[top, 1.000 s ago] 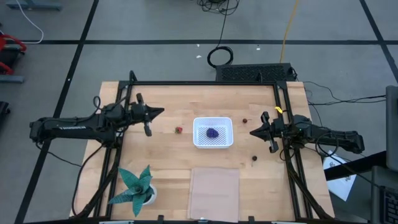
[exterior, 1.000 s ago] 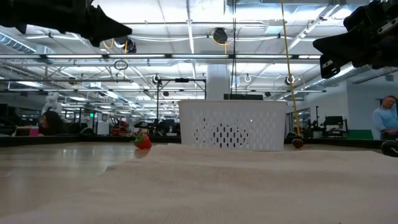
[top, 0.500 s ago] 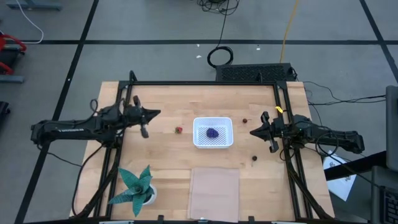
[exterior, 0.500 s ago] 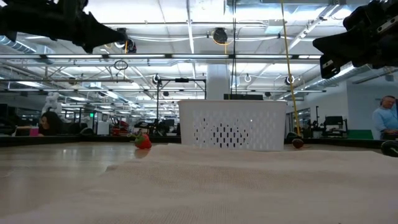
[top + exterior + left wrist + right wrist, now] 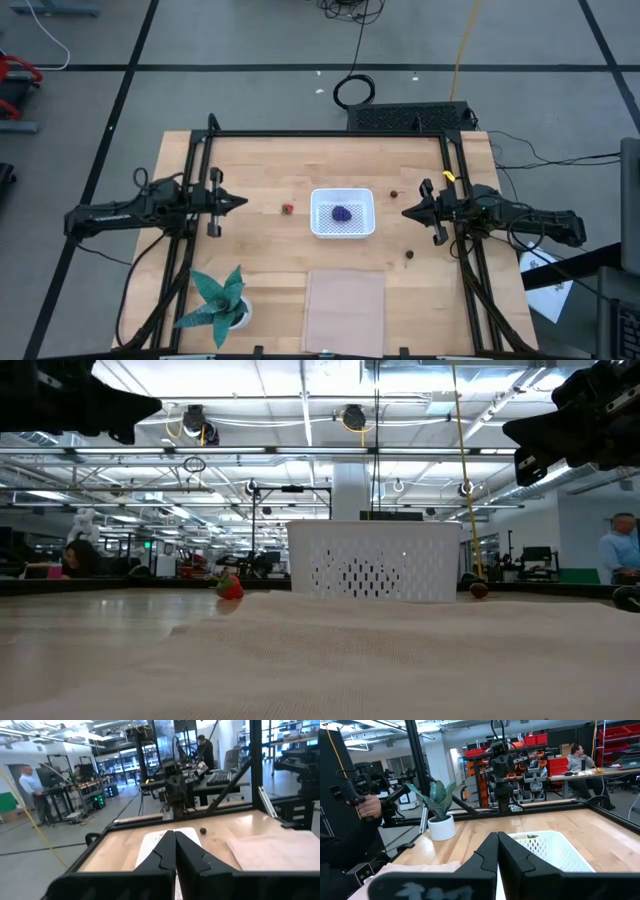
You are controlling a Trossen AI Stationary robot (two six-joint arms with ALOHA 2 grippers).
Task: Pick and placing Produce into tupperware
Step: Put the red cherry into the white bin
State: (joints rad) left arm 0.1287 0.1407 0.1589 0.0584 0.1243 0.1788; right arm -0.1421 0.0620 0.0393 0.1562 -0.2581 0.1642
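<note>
The white tupperware (image 5: 342, 213) stands at the table's middle, with the purple lump (image 5: 342, 214) lying inside it. The red piece (image 5: 287, 209) rests on the wood left of the container. One dark ball (image 5: 394, 194) lies off its far right corner, the other (image 5: 409, 254) nearer the table's near edge. My left gripper (image 5: 245, 200) hovers shut and empty left of the red piece; its wrist view shows the shut fingers (image 5: 175, 834). My right gripper (image 5: 405, 212) hovers shut and empty right of the container (image 5: 555, 851).
A teal spiky potted plant (image 5: 218, 300) stands at the near left corner. A flat pinkish rectangle (image 5: 344, 307) lies near the table's near edge. A black frame (image 5: 330, 134) runs along the far and side edges. People stand in the room beyond.
My left arm has drawn back toward the table's left edge and slightly toward the near edge, away from the red piece, with its fingers staying shut. In the low view it has slid off toward the picture's left.
</note>
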